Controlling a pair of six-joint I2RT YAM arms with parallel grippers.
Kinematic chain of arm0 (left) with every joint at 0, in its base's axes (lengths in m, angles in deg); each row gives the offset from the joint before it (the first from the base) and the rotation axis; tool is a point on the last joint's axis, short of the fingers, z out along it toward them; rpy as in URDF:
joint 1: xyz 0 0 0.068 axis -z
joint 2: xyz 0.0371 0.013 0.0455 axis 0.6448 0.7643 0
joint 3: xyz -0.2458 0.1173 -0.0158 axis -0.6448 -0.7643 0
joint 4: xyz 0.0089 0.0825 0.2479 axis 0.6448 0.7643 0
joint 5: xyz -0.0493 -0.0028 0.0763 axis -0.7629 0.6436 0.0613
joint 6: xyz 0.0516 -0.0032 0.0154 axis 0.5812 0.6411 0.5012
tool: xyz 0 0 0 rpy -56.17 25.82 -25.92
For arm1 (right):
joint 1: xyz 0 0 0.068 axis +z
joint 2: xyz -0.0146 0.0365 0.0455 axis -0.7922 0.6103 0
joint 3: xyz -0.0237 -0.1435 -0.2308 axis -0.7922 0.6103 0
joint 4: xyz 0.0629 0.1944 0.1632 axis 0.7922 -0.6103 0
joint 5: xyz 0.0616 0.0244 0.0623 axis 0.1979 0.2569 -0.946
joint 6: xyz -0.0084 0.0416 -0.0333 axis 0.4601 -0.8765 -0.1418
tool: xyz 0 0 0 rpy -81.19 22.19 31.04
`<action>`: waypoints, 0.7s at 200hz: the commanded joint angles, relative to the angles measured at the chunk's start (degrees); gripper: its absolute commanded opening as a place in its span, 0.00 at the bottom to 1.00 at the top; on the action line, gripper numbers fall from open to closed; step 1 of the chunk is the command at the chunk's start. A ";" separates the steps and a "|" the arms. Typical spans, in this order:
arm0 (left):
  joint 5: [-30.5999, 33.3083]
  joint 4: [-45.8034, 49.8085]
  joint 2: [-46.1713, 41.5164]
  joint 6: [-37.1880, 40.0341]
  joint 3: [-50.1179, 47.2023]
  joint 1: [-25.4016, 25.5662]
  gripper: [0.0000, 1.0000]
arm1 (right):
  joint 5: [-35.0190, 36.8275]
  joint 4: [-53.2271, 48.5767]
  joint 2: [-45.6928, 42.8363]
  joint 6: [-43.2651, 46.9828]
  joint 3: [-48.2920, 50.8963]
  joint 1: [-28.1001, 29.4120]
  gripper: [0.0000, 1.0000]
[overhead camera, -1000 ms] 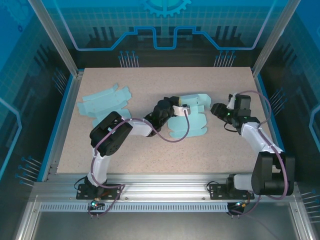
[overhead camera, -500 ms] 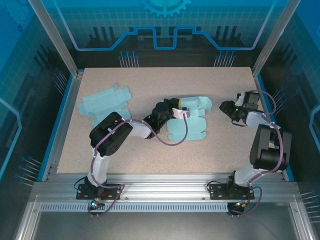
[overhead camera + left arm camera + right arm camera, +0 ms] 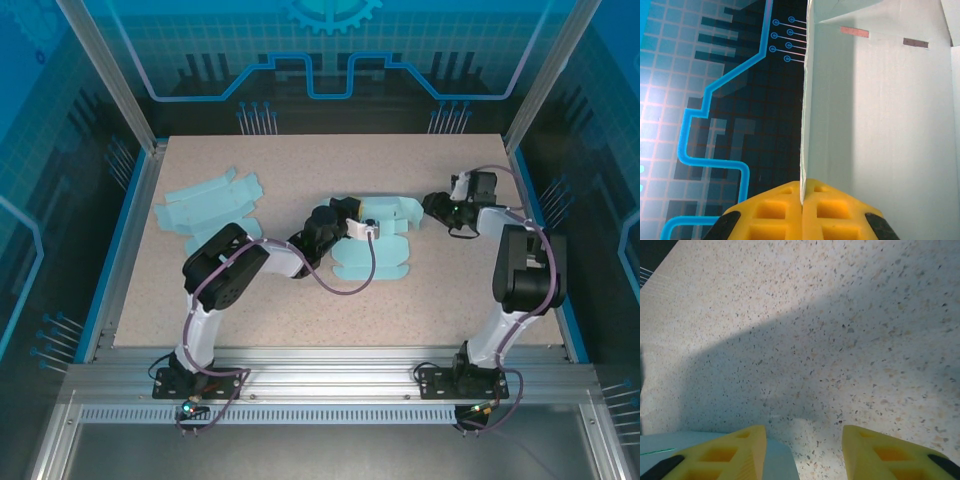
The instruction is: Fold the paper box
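Observation:
The pale blue paper box (image 3: pixel 375 250) lies part-folded at the table's middle, its far panel raised. My left gripper (image 3: pixel 355 211) is at the box's left far edge. In the left wrist view the yellow fingers (image 3: pixel 775 215) are shut on the thin edge of an upright panel of the paper box (image 3: pixel 880 125). My right gripper (image 3: pixel 432 204) hovers low by the box's right flap. Seen from the right wrist, it (image 3: pixel 805 447) is open, with bare table between its fingers and a flap corner (image 3: pixel 776 462) beside the left finger.
A second flat blue box blank (image 3: pixel 207 205) lies at the far left of the speckled table (image 3: pixel 300 310). Metal frame posts and blue walls ring the table. The right arm's elbow (image 3: pixel 525 270) stands near the right edge.
My right gripper drew back to the right, then came in again toward the box's right flap, while its elbow swung forward. The left gripper kept its hold and the box shifted slightly.

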 commanded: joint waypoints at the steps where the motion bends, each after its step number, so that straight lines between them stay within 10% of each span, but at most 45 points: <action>1: -1.46 -2.82 2.02 3.87 -0.51 -0.17 0.00 | -1.08 1.26 1.09 0.52 -0.37 0.54 0.46; 140: -1.19 -5.14 4.87 8.35 0.27 -0.34 0.00 | -0.18 8.12 -5.65 -3.49 12.08 3.71 0.46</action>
